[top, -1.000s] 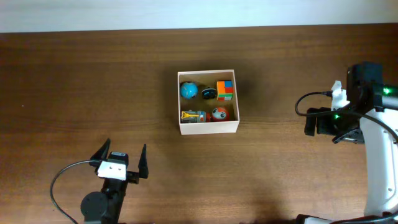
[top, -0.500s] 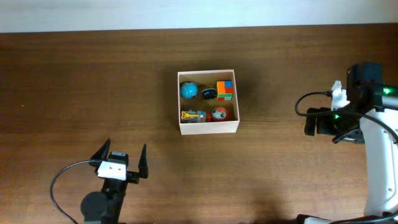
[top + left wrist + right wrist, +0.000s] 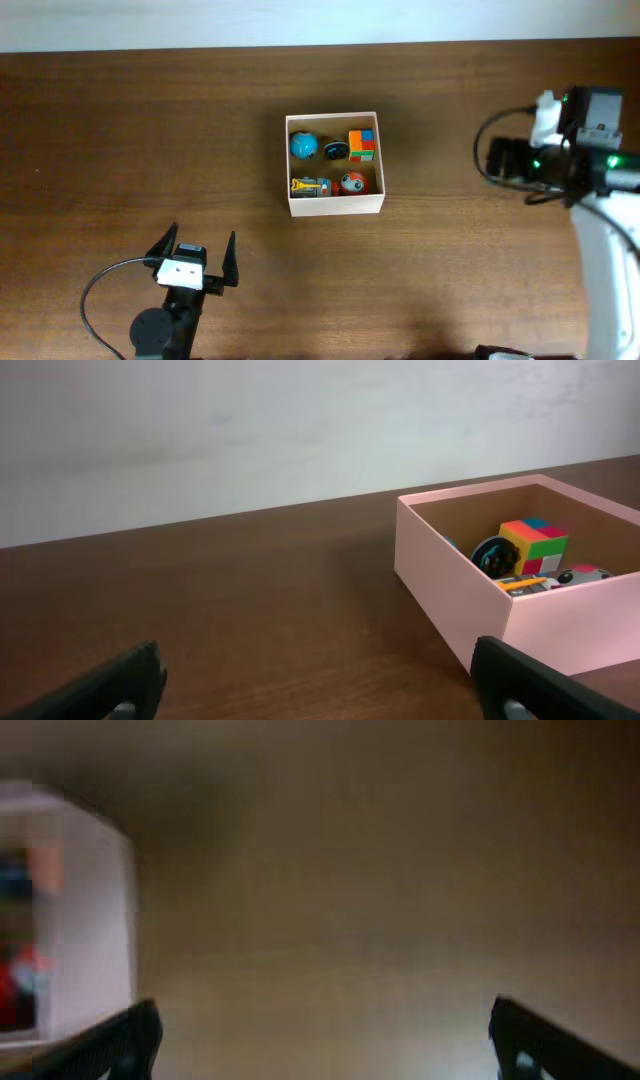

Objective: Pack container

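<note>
The container [image 3: 336,205], a square white-walled box, stands mid-table. It holds a blue ball [image 3: 304,146], a dark round toy [image 3: 334,150], a multicoloured cube [image 3: 362,145], a yellow and blue toy [image 3: 311,186] and a red and white ball [image 3: 352,183]. My left gripper [image 3: 195,256] is open and empty, near the table's front, left of the container. In the left wrist view the container [image 3: 440,575] is at the right, beyond the open fingers [image 3: 320,680]. My right gripper [image 3: 497,158] is open and empty, well right of the container. The blurred right wrist view shows the container [image 3: 90,920] at the left and the open fingers [image 3: 320,1035].
The brown wooden table [image 3: 150,130] runs to a pale wall at the far edge [image 3: 320,25]. The right arm's white body and cables [image 3: 600,230] stand at the right edge.
My right arm has moved toward the far side of the table, still open. The left arm and the container have not moved.
</note>
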You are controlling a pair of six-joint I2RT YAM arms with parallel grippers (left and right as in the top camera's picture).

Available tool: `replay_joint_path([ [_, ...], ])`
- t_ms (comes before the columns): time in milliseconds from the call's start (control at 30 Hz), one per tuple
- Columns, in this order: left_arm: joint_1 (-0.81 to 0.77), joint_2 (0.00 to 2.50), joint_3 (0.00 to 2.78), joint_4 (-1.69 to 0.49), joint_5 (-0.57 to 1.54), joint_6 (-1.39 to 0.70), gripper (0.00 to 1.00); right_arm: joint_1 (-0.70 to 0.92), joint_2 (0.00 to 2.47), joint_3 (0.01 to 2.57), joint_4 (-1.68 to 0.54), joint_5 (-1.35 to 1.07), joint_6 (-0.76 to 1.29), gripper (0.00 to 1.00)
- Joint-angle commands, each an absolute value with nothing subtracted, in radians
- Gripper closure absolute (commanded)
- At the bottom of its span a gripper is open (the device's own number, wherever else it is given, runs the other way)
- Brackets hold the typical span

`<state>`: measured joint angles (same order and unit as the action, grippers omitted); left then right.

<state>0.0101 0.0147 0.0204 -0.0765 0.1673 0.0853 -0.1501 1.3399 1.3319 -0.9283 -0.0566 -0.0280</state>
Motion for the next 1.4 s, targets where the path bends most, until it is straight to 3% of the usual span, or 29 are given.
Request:
replay_joint_path([
  [0, 0.017, 0.005, 0.014, -0.076, 0.16, 0.073, 0.01, -0.055, 1.174, 1.2, -0.754, -0.094, -0.044, 0.01],
  [100, 0.017, 0.005, 0.014, -0.076, 0.16, 0.073, 0.01, -0.004, 0.986, 0.96, -0.496, -0.094, -0.045, 0.01],
  [300, 0.017, 0.005, 0.014, -0.076, 0.16, 0.073, 0.01, 0.003, 0.686, 0.616, -0.249, -0.102, -0.045, 0.01],
  [767, 0.017, 0.005, 0.014, -0.076, 0.16, 0.073, 0.01, 0.002, 0.056, 0.199, -0.134, -0.102, -0.045, 0.01],
  [1367, 0.017, 0.005, 0.014, -0.076, 0.16, 0.073, 0.01, 0.003, 0.003, 0.04, -0.122, -0.114, -0.045, 0.01],
])
